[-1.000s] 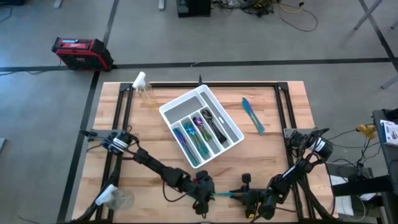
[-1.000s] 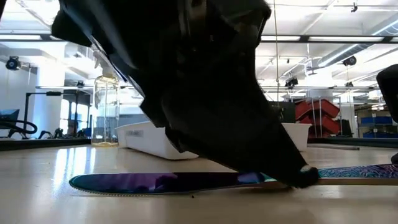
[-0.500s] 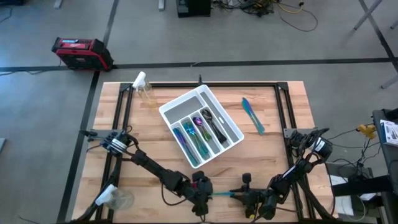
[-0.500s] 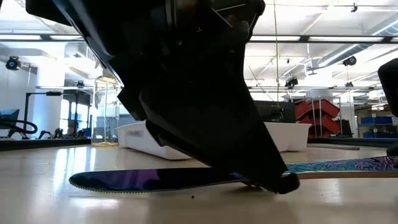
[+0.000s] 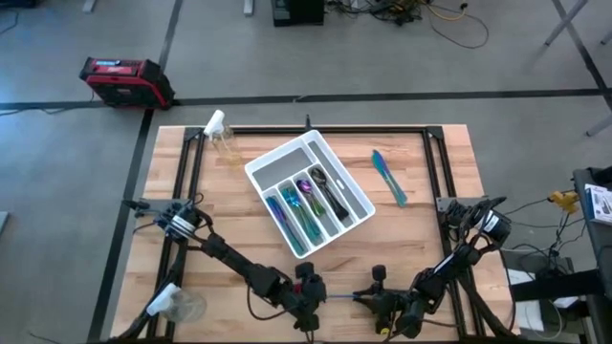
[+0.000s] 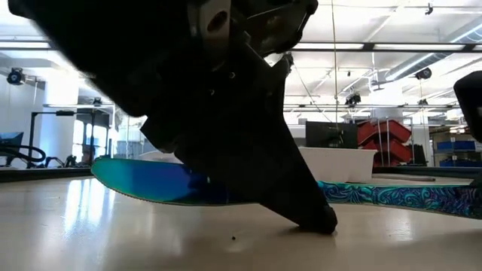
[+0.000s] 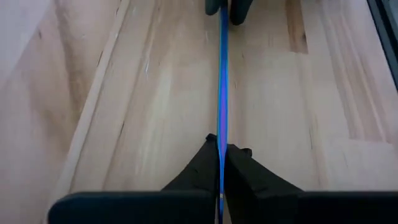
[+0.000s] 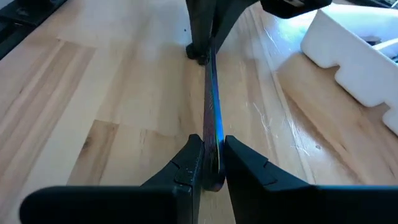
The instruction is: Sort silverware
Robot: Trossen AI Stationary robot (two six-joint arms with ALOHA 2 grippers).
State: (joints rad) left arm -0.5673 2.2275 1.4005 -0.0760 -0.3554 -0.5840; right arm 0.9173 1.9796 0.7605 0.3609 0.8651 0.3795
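Observation:
A slim teal-blue knife (image 5: 342,299) is at the table's near edge, between my two grippers. My left gripper (image 5: 311,304) is shut on its middle and my right gripper (image 5: 376,304) on its handle end. In the low view the teal blade (image 6: 166,184) juts out left of the left gripper's dark bulk, and the patterned handle (image 6: 392,197) runs right. More silverware lies in the white tray (image 5: 356,187) at mid-table. Another teal knife (image 5: 389,178) lies flat on the wood to the tray's right. My left gripper pinches the knife about its middle (image 7: 221,140) between its two fingers (image 7: 202,165), which slant down from the table's left. The knife stands on edge, its blade end clear of the table. One fingertip (image 6: 320,220) reaches the tabletop. My right gripper pinches the free end of the knife's handle (image 8: 214,168) between its two fingers (image 8: 189,162), coming low from the table's right and pointing along the knife. The knife runs straight ahead to the other gripper (image 8: 204,37).
A spray bottle (image 5: 220,132) stands at the far left of the table and another at the near left corner. Black frame rails (image 5: 435,162) run along the table's sides. Bare wood lies between the tray and the grippers.
The knife lay flat on the table. It has turned onto its edge, and its blade end has risen clear of the wood. My left gripper has shifted slightly toward the table's left edge while holding it.

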